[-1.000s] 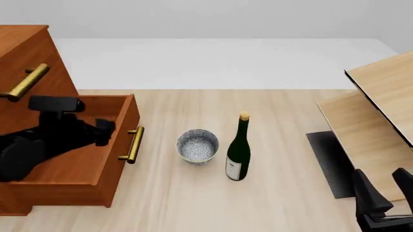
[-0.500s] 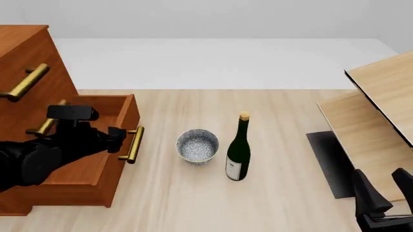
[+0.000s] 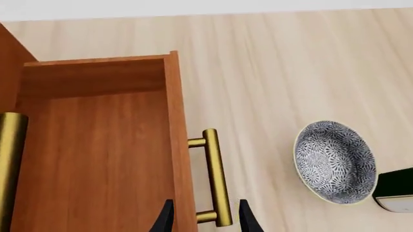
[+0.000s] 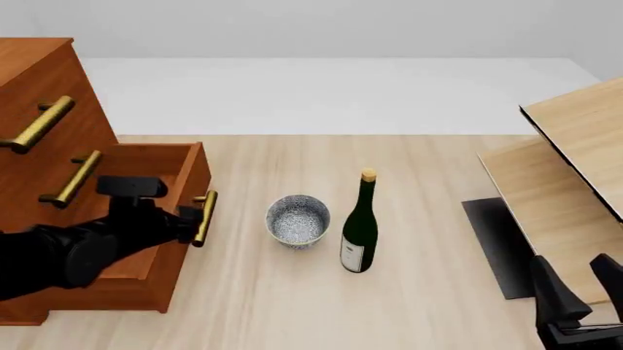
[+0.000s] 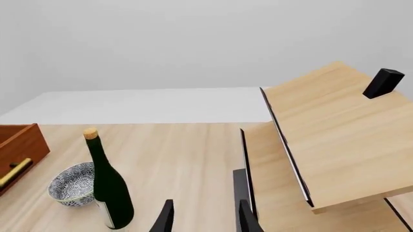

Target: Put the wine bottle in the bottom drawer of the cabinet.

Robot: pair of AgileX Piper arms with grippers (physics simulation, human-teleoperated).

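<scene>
Now our left pincer (image 3: 203, 220), fingers apart, has come to the bottom drawer (image 4: 136, 219) handle, the drawer already open for the wine bottle (image 4: 360, 224) beyond.

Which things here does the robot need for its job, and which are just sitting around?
Needed:
- wine bottle
- bottom drawer, pulled open
- cabinet
- left pincer, by the drawer's handle

Just sitting there:
- speckled bowl
- pale wood panels
</scene>
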